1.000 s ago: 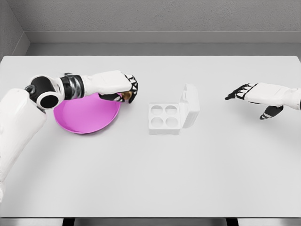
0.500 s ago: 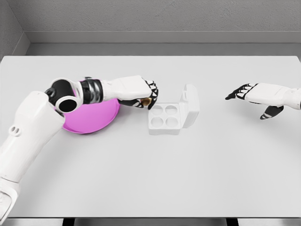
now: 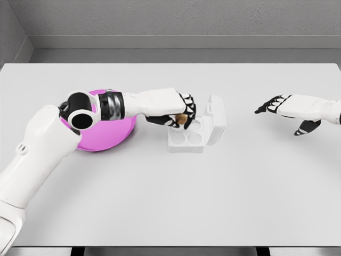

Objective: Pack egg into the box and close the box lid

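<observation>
A small brown egg (image 3: 181,118) is held in my left hand (image 3: 181,114), whose fingers are curled around it. The hand hovers over the back left cup of the white egg box (image 3: 187,136). The box has four round cups, and its lid (image 3: 216,119) stands open, tilted up on the right side. The front cups that show hold nothing; the hand hides the back left one. My right hand (image 3: 282,109) floats above the table to the right of the box, fingers spread, holding nothing.
A magenta plate (image 3: 109,133) lies left of the box, partly under my left forearm. The white table (image 3: 170,202) stretches wide around both; its front edge runs along the bottom of the view, and a grey wall stands behind.
My left hand carried the egg rightward, from over the plate's right rim to above the box. The right hand stayed where it was.
</observation>
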Robot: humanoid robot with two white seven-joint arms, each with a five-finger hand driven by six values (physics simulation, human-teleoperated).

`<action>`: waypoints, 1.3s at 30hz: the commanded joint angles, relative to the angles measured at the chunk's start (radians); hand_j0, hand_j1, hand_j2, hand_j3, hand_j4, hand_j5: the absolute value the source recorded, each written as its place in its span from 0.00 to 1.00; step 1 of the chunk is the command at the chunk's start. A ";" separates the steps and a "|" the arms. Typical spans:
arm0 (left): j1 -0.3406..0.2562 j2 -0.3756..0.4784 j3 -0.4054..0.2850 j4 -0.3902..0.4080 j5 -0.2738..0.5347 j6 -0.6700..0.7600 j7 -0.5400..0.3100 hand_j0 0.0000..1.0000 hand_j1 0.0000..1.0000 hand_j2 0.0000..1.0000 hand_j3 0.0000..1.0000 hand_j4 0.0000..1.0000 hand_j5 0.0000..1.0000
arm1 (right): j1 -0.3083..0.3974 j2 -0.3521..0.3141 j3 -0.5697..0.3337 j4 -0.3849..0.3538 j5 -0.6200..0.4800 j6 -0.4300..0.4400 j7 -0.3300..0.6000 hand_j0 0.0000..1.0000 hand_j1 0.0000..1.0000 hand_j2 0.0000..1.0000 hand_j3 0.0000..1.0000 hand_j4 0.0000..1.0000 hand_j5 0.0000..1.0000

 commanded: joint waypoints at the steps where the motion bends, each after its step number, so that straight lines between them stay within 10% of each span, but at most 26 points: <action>1: 0.000 0.001 -0.001 0.001 0.054 0.004 0.000 0.32 0.32 0.32 0.32 0.32 0.32 | 0.000 -0.001 0.001 0.000 -0.005 0.002 0.000 1.00 1.00 1.00 1.00 1.00 1.00; 20: 0.006 0.017 -0.052 0.073 0.267 0.004 0.000 0.33 0.33 0.33 0.33 0.33 0.33 | -0.002 -0.001 0.002 0.000 -0.005 0.002 0.000 1.00 1.00 1.00 1.00 1.00 1.00; 39: 0.026 0.020 -0.107 0.109 0.281 0.004 0.000 0.32 0.32 0.32 0.32 0.32 0.32 | 0.000 0.000 0.004 -0.017 -0.005 0.002 0.001 1.00 1.00 1.00 1.00 1.00 1.00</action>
